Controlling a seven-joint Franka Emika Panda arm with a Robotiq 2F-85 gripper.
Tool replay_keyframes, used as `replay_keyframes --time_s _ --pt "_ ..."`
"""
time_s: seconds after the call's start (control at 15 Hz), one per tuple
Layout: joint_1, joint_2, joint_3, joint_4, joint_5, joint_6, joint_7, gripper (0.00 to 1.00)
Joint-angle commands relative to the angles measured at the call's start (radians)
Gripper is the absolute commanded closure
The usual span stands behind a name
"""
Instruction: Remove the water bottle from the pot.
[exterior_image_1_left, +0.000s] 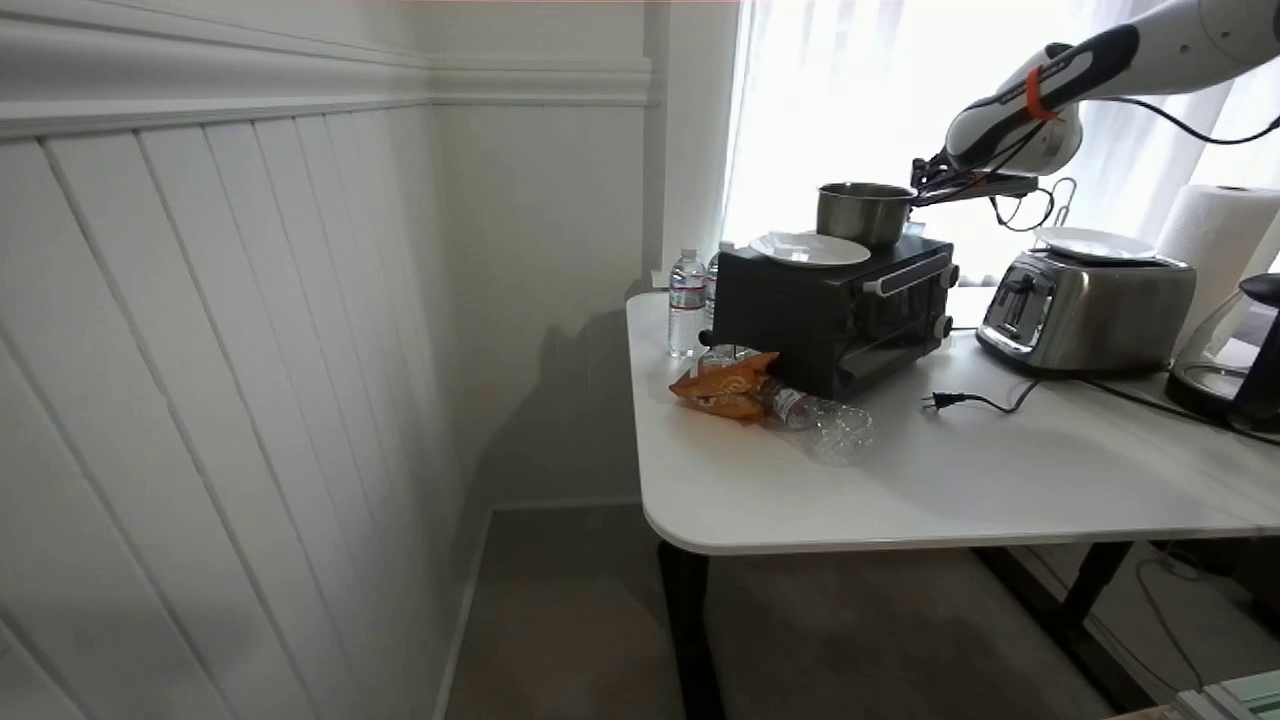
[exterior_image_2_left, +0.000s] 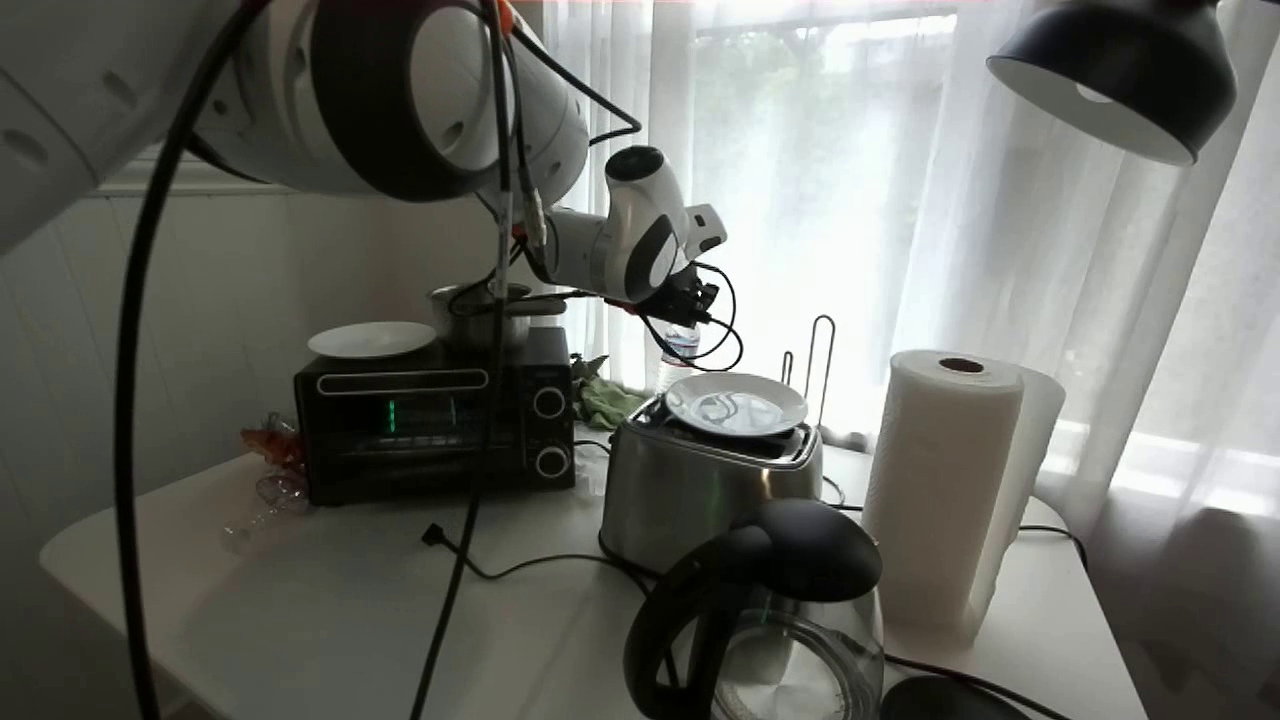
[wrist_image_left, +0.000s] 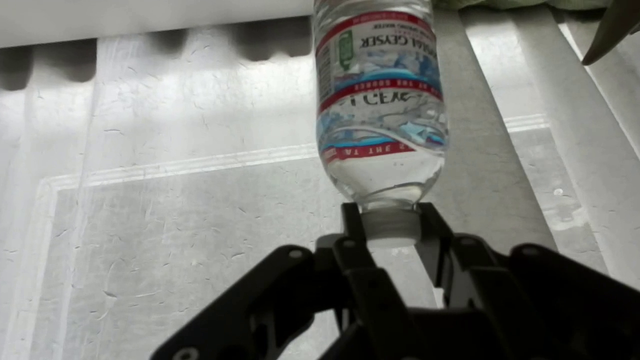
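Observation:
The water bottle (wrist_image_left: 380, 100), clear with a red, white and blue label, hangs outside the pot. In the wrist view my gripper (wrist_image_left: 391, 220) is shut on its white cap, one finger each side. In an exterior view the bottle (exterior_image_2_left: 678, 350) is under my gripper (exterior_image_2_left: 682, 308), beyond the silver toaster, its lower part hidden by the plate there. The silver pot (exterior_image_1_left: 862, 215) stands on the black boxy appliance. It also shows in an exterior view (exterior_image_2_left: 478, 325), partly behind cables, to the left of my gripper. The inside of the pot is not visible.
A white plate (exterior_image_1_left: 810, 249) lies on the black appliance (exterior_image_1_left: 790, 320). The silver toaster (exterior_image_2_left: 670, 500) bears another plate (exterior_image_2_left: 736, 405). A paper-towel roll (exterior_image_2_left: 945, 490), a glass kettle (exterior_image_2_left: 790, 650) and a wire stand (exterior_image_2_left: 822, 370) are near. Other bottles (exterior_image_1_left: 687, 310) and an orange bag (exterior_image_1_left: 728, 388) lie left.

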Motion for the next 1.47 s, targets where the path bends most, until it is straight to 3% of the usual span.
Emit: replay_keyframes --time_s 0.0,0.67,0.73,0.8,0.87,1.0,1.27,1.4 --pt "-0.037 0.049 0.056 0.070 0.012 -0.001 -0.087 0.92" --pt "-0.063 0.088 0.103 0.060 0.006 0.014 -0.171 0.90" --pt "-0.063 0.086 0.104 0.057 0.005 0.013 -0.174 0.67" --pt "-0.062 0.082 0.103 0.052 0.005 0.008 -0.174 0.50" --pt "-0.059 0.076 0.100 0.047 0.006 0.001 -0.171 0.42" --pt "-0.050 0.050 0.084 0.030 0.005 -0.029 -0.156 0.33" --pt "-0.021 -0.023 0.030 -0.004 0.000 -0.119 -0.118 0.05" --pt "0.005 -0.068 -0.020 -0.020 -0.014 -0.191 -0.094 0.00"
